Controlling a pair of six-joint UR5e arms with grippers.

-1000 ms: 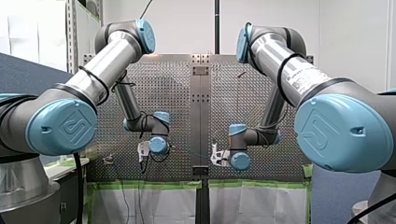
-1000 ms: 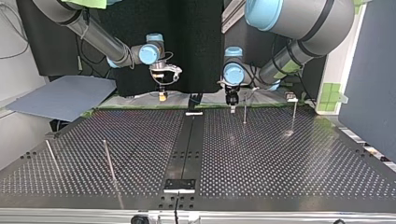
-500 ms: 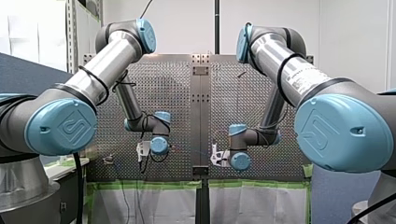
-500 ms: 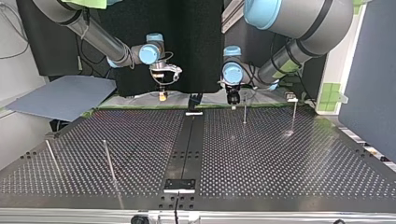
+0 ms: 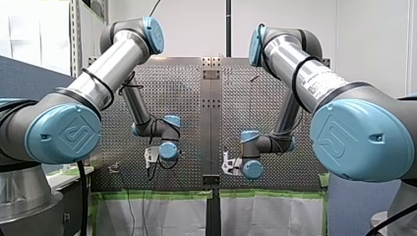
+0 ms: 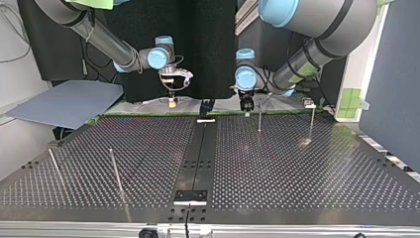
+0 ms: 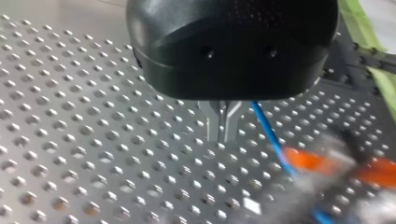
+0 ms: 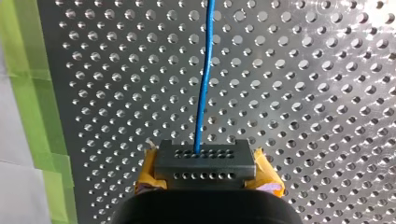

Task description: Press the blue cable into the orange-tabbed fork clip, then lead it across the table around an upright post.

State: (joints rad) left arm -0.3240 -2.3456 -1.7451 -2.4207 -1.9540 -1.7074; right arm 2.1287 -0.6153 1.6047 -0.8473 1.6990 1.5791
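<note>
In the left wrist view my left gripper (image 7: 219,136) has its metal fingers shut together just above the perforated table. The blue cable (image 7: 268,130) runs close beside them, not between them, down to a blurred orange-tabbed clip (image 7: 317,161). In the right wrist view my right gripper (image 8: 204,163), with yellow pads, is shut on a dark block with rows of holes, from which the blue cable (image 8: 204,84) leads straight ahead over the plate. In the top view my right gripper (image 6: 172,101) and my left gripper (image 6: 245,106) hang at the table's far edge.
Thin upright posts stand on the table: two near my left gripper (image 6: 259,119) (image 6: 312,121), two at the top view's near left (image 6: 115,168) (image 6: 54,166). A grey-blue sheet (image 6: 64,101) lies off the far left corner. Green tape (image 8: 28,93) lines the table's edge.
My left arm's wrist has shifted slightly toward the table's middle and lifted a little. My right arm has not moved.
</note>
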